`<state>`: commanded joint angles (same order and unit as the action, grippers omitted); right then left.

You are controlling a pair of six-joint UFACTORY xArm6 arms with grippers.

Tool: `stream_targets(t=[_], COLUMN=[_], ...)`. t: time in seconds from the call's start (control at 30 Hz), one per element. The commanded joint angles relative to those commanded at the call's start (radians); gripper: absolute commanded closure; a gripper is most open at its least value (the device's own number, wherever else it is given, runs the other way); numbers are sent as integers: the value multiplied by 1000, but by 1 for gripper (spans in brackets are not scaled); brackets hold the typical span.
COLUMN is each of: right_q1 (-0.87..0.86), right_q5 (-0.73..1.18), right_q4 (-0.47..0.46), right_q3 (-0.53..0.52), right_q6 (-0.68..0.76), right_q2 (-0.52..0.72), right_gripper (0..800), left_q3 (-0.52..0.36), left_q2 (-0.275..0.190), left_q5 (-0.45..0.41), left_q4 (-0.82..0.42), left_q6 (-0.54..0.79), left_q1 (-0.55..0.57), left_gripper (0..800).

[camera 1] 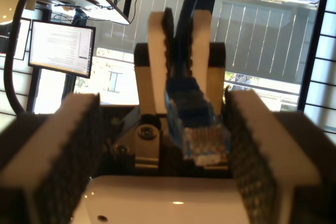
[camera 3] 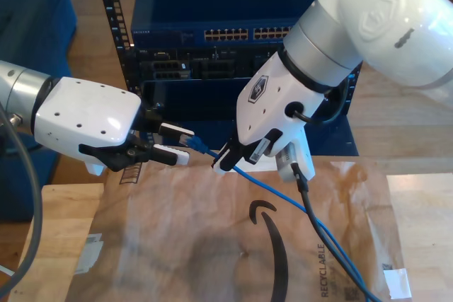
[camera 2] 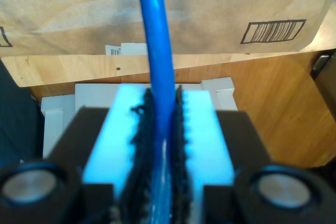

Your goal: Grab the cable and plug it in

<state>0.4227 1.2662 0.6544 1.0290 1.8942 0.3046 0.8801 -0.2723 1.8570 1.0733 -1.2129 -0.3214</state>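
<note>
Between the wide-open pads of the first gripper (camera 1: 163, 145) sits the cable's plug (camera 1: 199, 129) (pointing straight at it), while the second gripper (camera 2: 163, 129) squeezes the cable (camera 2: 157, 51) just behind.

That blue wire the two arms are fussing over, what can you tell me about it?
The cable is a thin, bright-blue ethernet lead. My second gripper pinches it just behind its clear plug, which sits between my first gripper's open jaws. The rest trails down across brown wrapping paper towards the exterior view's lower right.
</note>
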Motion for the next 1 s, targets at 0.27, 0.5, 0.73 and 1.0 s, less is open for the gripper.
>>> stream_targets(t=[0.27, 0.5, 0.73, 1.0], right_q1=[0, -2, 0, 3], right_q5=[0, 2, -9, -115], right_q4=[2, 5, 2, -6], right_q3=[2, 2, 3, -29], right_q6=[0, -48, -92, -178], right_q2=[0, 3, 109, 262], right_gripper=[779, 102, 7, 4], left_q3=[-12, -29, -18, -15], left_q2=[-2, 0, 21, 126], left_q5=[-14, -57, -8, 167], left_q4=[-2, 2, 14, 100], left_q6=[0, -8, -153, -333], left_q1=[-8, -64, -63, -66], left_gripper=[689, 797, 798, 798])
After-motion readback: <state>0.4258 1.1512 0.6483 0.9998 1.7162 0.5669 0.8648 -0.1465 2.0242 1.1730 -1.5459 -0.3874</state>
